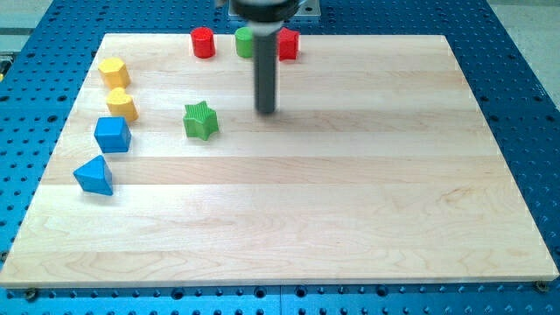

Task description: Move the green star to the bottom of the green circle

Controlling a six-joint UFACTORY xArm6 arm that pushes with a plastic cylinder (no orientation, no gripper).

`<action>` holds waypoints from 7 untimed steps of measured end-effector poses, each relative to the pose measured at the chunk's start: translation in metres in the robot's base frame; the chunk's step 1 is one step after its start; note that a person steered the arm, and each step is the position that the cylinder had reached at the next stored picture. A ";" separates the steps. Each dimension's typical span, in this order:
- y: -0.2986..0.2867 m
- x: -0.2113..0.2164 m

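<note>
The green star [200, 120] is lying on the wooden board [350, 201], left of centre in the upper half. My tip [266, 111] is being held to the star's right, near it but apart, touching no block; no claw is fitted to the rod, so nothing is being gripped. The green circle [244, 41] is sitting at the top edge, partly hidden by the rod, between a red cylinder [203, 42] and what is probably a red block [289, 44]. Two yellow blocks [114, 72] [122, 104], a blue block [112, 134] and a blue triangle [94, 176] are lined up along the view's left.
</note>
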State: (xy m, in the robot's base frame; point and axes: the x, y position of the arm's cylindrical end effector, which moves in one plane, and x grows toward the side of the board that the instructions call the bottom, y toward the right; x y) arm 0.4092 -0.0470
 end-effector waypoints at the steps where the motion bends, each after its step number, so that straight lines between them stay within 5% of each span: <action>1: -0.086 0.048; 3: -0.059 0.002; 4: -0.038 0.013; 6: -0.002 -0.058; 7: -0.002 -0.012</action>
State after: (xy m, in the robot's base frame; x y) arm 0.3970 -0.0492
